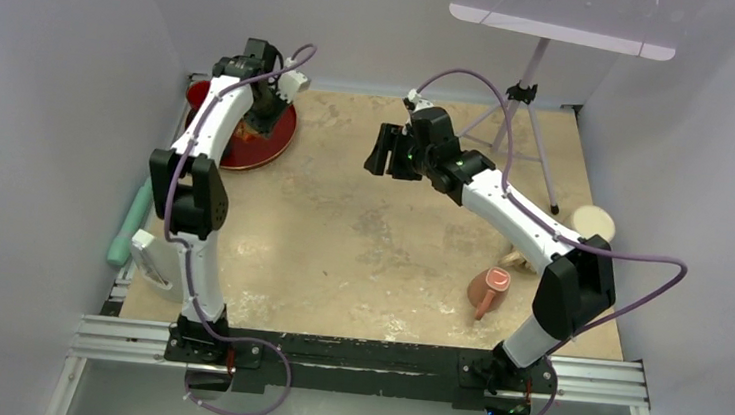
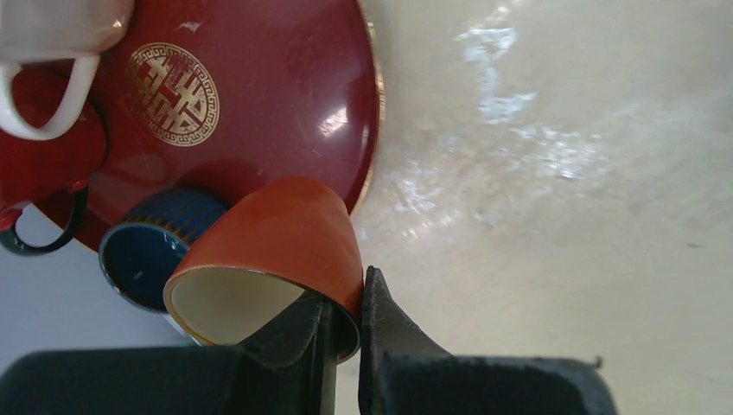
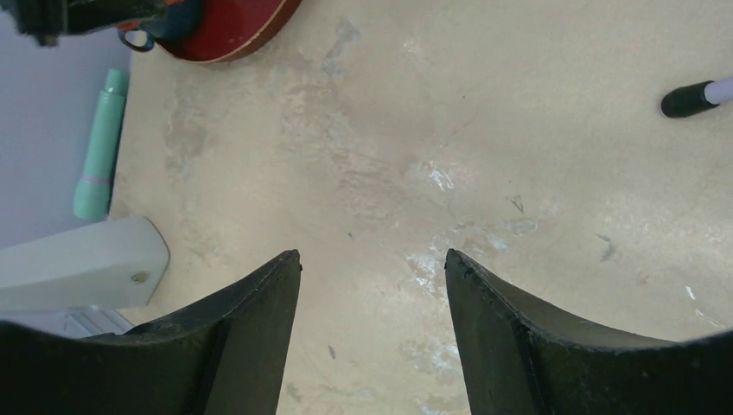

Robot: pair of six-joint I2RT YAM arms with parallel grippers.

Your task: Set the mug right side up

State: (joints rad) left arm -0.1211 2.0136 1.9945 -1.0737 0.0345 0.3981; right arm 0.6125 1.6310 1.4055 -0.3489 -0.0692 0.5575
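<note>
the left gripper [image 2: 346, 294] is closed on the orange-red mug [image 2: 277, 233], pinching its wall at the rim: one finger sits inside the cream-coloured mouth and the other presses the outside. the mug is tilted on its side, with its mouth facing back toward the wrist and its base pointing away from the fingers. no handle shows from here. it sits over the near edge of the red plate [image 2: 259, 95] with the gold emblem, and it is unclear whether it touches the plate. just to the left of the fingers, partly behind the mug, is a navy blue cup [image 2: 143, 251]. farther out from the fingertips and to the left, a white mug [image 2: 52, 35] shows its handle.

the right gripper [image 3: 372, 259] has its jaws spread apart and holds nothing. it hangs above the bare beige table [image 3: 519, 130]. a teal cylinder [image 3: 102, 143] lies well off to its left. a pink mug [image 1: 488, 288] lies on the table back near the right arm's base.
</note>
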